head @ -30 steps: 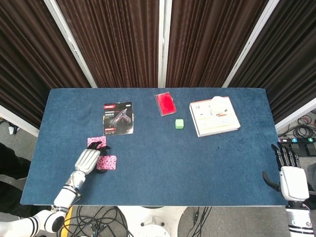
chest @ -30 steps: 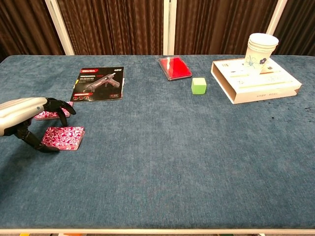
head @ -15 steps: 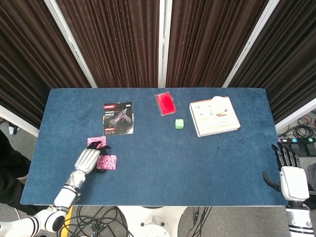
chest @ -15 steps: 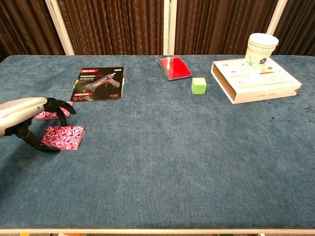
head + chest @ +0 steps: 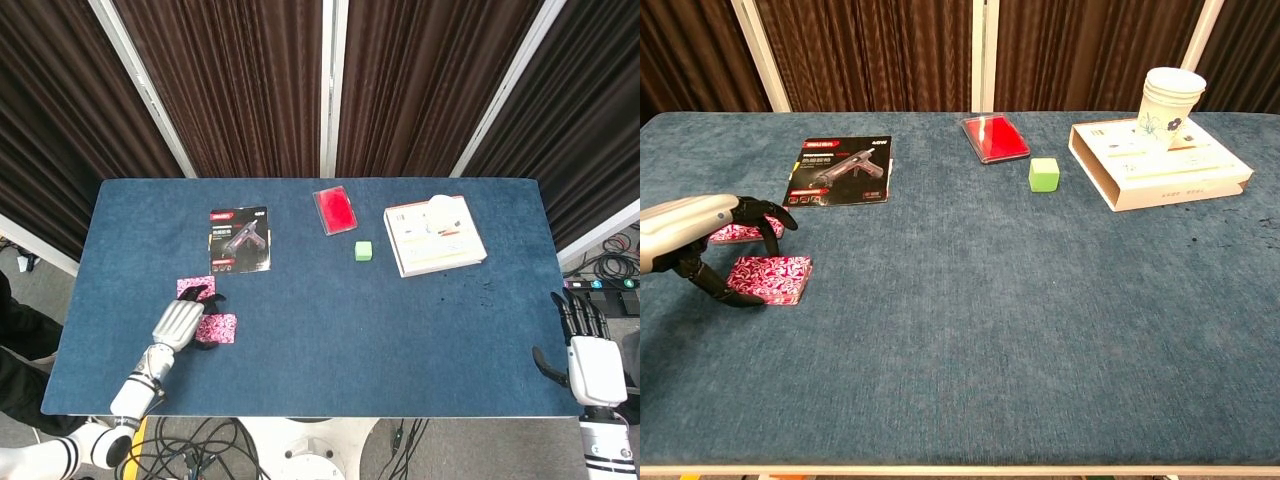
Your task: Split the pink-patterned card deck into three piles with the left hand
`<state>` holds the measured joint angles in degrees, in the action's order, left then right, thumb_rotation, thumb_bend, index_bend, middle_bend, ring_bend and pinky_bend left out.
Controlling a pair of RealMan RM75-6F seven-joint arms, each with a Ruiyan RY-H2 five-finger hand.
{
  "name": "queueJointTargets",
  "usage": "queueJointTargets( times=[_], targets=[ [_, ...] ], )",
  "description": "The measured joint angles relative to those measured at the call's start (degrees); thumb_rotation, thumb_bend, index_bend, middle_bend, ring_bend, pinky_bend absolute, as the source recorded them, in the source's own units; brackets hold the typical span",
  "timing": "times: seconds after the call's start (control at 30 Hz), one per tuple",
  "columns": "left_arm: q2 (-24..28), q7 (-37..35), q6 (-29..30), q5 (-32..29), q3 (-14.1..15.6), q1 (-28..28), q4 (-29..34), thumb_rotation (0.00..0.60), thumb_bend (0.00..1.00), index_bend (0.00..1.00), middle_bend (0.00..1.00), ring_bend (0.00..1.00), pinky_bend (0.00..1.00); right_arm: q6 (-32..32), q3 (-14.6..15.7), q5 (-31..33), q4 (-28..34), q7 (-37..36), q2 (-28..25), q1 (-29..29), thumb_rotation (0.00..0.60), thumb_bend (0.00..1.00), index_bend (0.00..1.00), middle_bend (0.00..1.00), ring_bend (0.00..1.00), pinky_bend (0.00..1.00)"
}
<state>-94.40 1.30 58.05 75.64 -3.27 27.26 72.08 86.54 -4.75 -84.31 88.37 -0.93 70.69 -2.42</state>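
Matt blue cloth table (image 5: 970, 330), glossy red case (image 5: 996, 137), paper cups (image 5: 1170, 95)

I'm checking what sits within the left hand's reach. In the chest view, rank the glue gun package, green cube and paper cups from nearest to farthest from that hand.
From the left hand:
1. Glue gun package, just behind it, left side.
2. Green cube, past the table's middle.
3. Paper cups, far right, on the white box.

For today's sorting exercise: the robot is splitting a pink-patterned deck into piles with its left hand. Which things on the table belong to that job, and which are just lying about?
Part of the job:
- left hand
- nearer pink card pile
- farther pink card pile

Just lying about:
- glue gun package
- red case
- green cube
- white box
- paper cups
- right hand, off the table edge
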Motion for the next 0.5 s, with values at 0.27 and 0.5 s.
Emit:
queueJointTargets(
  times=[0.27, 0.5],
  targets=[
    [-0.08, -0.44, 0.26, 0.34, -0.08, -0.04, -0.18, 0.600, 0.13, 0.24, 0.41, 0.08, 0.10, -0.07, 0.02, 0.07, -0.06, -0.07, 0.01, 0.02, 0.600, 0.23, 0.00, 0.00, 0.00, 0.00],
    [-0.32, -0.84, 0.36, 0.51, -0.05, -0.11, -0.64, 0.600, 0.13, 0.24, 0.41, 0.08, 0.10, 0.25, -0.03, 0.07, 0.04, -0.10, -0.13, 0.18, 0.600, 0.23, 0.00, 0.00, 0.00, 0.00]
  ],
)
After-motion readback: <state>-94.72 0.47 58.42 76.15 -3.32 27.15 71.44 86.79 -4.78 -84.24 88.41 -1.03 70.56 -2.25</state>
